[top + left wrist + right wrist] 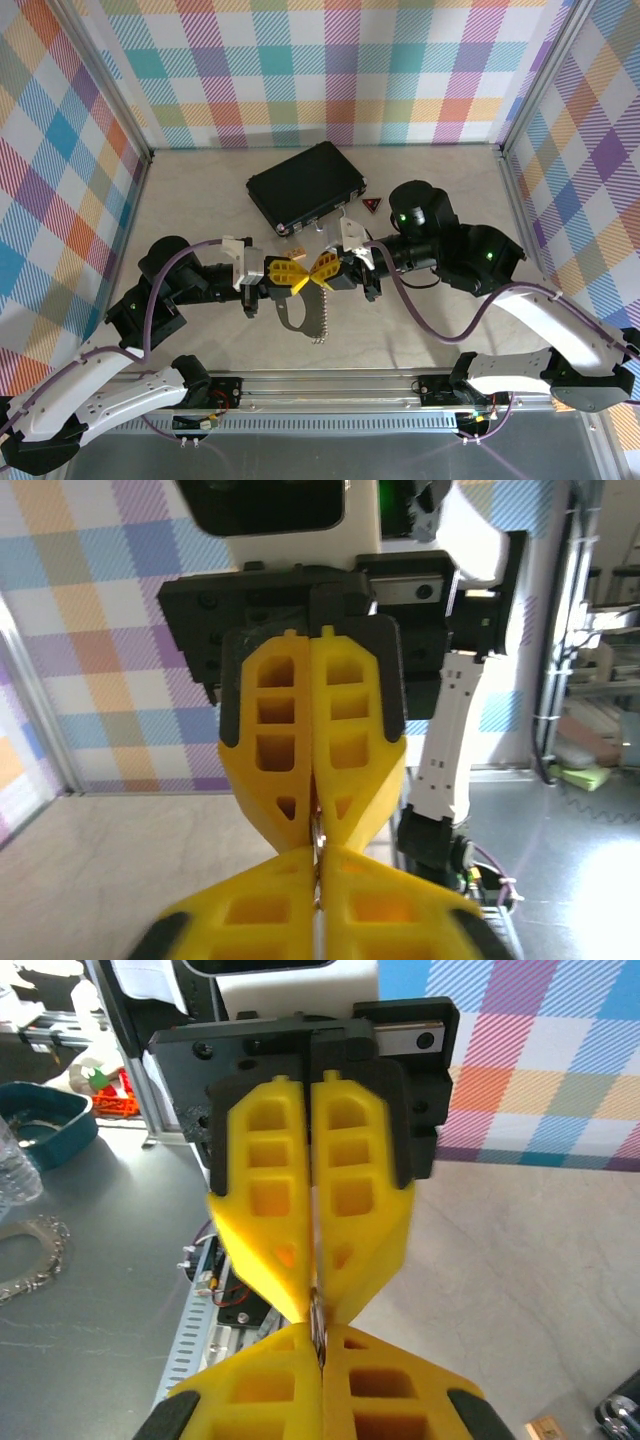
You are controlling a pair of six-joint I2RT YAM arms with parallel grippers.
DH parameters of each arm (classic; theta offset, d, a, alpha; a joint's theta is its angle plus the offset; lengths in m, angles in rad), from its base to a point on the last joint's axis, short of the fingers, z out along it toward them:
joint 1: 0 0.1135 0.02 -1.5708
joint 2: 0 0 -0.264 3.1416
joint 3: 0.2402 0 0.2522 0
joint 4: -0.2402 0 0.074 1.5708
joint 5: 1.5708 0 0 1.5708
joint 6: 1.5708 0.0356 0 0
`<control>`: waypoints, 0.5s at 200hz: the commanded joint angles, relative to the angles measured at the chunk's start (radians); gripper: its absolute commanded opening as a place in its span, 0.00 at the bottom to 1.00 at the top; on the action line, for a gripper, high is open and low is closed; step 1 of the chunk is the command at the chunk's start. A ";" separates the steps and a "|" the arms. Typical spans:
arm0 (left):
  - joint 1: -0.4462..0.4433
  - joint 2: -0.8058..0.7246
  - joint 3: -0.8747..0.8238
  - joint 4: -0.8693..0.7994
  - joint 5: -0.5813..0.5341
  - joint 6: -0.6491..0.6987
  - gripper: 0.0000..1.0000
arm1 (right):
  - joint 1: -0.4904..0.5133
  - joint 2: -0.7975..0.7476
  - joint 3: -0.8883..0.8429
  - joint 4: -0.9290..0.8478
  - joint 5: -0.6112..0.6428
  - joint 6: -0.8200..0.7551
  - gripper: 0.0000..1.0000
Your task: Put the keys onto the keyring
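Note:
My left gripper [298, 274] and right gripper [312, 274] meet tip to tip above the middle of the table. Under them hangs the keyring [296, 314], a flat dark grey loop with a silvery beaded chain along its right side. In the left wrist view a thin metal edge [320, 832] sits between my yellow fingertips [270, 900], which are pressed on it. The right wrist view shows the same metal edge [318, 1312] pinched by the right fingertips [370, 1380]. The keys are hidden; I cannot pick out a loose one.
A black case [305, 185] lies behind the grippers, with a red-and-black triangle [375, 204] to its right. A small tan block [297, 252] sits just behind the fingertips. Checked walls close the table on three sides, and a metal rail [330, 385] runs along the near edge.

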State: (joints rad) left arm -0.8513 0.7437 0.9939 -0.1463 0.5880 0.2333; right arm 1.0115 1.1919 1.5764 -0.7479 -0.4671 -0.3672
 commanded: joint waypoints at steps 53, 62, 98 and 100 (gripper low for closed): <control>-0.006 -0.015 0.031 -0.204 -0.240 0.100 0.48 | 0.080 0.184 0.358 -0.434 0.387 -0.141 0.00; -0.006 -0.014 0.025 -0.193 -0.238 0.098 0.47 | 0.094 0.209 0.389 -0.468 0.417 -0.152 0.00; -0.006 -0.002 0.003 -0.100 -0.228 0.066 0.43 | 0.129 0.300 0.497 -0.562 0.518 -0.186 0.00; -0.007 -0.001 0.001 -0.096 -0.228 0.064 0.43 | 0.132 0.302 0.500 -0.563 0.522 -0.189 0.00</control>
State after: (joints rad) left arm -0.8513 0.7361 1.0050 -0.3111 0.3710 0.3077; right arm 1.1198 1.4597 2.0052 -1.2068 -0.0521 -0.5087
